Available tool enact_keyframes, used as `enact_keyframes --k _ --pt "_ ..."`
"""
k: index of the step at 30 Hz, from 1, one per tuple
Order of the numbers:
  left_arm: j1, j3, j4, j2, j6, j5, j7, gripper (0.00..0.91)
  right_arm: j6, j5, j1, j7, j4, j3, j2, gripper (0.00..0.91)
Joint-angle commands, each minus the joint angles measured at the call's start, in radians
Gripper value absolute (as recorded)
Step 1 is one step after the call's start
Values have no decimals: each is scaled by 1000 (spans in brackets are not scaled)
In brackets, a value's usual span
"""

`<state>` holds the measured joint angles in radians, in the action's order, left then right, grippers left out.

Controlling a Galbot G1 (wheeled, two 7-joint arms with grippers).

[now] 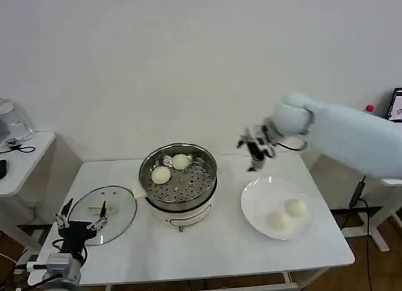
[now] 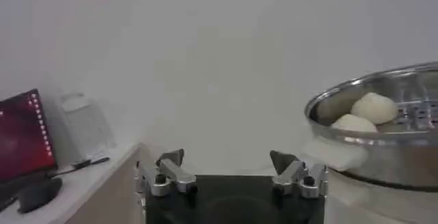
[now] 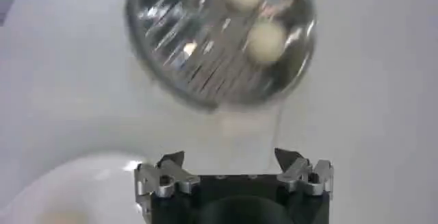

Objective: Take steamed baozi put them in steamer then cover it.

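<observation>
Right gripper (image 1: pixel 256 154) apart, airborne between steamer (image 1: pixel 178 176) rim and plate (image 1: pixel 256 209) edge.

The white tabletop (image 1: pixel 220 247) is occupied by the steamer (image 1: pixel 179 178), the cover (image 1: pixel 103 212) and a plate (image 1: pixel 257 206).

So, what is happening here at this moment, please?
The robot is moving steamed baozi from a white plate into the steamer. Two baozi already lie in the steamer, and two more wait on the plate. The right gripper hangs open and empty in the air, above the table between the steamer and the plate. The left gripper waits open at the near left, by the glass cover, which lies flat on the table.
</observation>
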<state>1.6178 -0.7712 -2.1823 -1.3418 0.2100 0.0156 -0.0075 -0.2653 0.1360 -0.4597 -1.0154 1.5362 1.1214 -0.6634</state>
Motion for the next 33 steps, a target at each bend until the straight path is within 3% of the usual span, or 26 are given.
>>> enact_keyframes --k 1,7,33 --pt "7 26 -5 -5 -1 25 -1 907 80 -208 337 -84 112 -227 278 907" --pt "13 22 -7 -3 0 31 -1 907 93 -231 531 -81 99 -345 272 907" --pt "11 8 9 -9 2 37 -3 907 107 -280 589 -6 -152 -349 44 907"
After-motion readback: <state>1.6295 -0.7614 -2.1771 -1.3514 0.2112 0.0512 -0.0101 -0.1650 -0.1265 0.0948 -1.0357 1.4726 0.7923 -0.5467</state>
